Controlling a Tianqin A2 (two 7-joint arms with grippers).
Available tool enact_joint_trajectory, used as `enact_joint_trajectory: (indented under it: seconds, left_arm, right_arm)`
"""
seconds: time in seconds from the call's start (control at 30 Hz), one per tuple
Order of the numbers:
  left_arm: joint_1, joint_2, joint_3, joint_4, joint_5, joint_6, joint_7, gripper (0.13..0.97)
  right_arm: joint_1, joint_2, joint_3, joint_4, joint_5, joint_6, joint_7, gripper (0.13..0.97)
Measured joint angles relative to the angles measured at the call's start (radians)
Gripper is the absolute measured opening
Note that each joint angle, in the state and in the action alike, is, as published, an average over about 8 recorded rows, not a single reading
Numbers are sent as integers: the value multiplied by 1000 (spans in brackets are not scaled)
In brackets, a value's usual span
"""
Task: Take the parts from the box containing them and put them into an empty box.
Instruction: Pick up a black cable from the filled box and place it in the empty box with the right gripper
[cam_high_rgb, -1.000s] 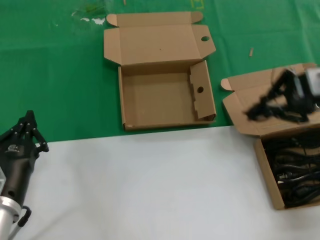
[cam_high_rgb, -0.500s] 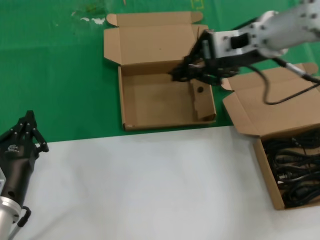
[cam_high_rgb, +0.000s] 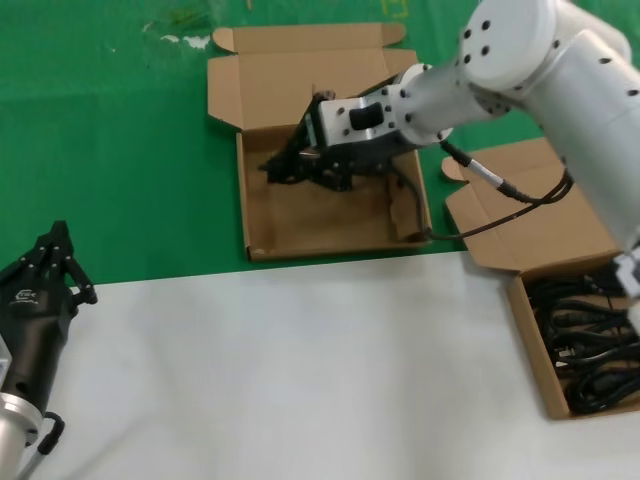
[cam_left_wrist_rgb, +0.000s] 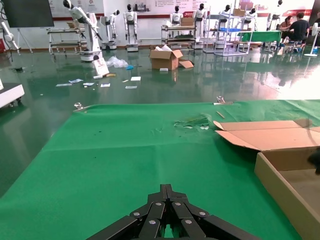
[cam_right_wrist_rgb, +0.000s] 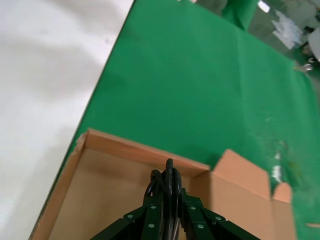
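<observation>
Right gripper (cam_high_rgb: 285, 165) swung from source box (cam_high_rgb: 560, 330) to over empty box (cam_high_rgb: 300, 215), fingers clamped on power cord (cam_right_wrist_rgb: 169, 187). Bundle's long axis runs across box floor directly below. Left gripper (cam_high_rgb: 55, 262) parked, pressed together.

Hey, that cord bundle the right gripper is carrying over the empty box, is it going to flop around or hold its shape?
Probably mostly holds: the cord bundle looks tightly looped between the right gripper fingers. Loose ends may droop. In the empty box it should settle flat, not roll.
</observation>
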Motion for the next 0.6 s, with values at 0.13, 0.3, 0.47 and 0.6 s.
enact_joint_trajectory:
  seconds: [0.13,0.3,0.47,0.6]
  left_arm:
    - [0,0,0,0,0,0,0,140]
    - [0,0,0,0,0,0,0,140]
    - [0,0,0,0,0,0,0,140]
    - [0,0,0,0,0,0,0,140]
  right_arm:
    - [17,-44,5,-105,18,33,-74,205]
    - [26,-68,13,-165,38,52,-128,216]
    - [11,-46,18,-118,50,43,-118,252]
    - [-28,9,23,6,56,20,-65,300]
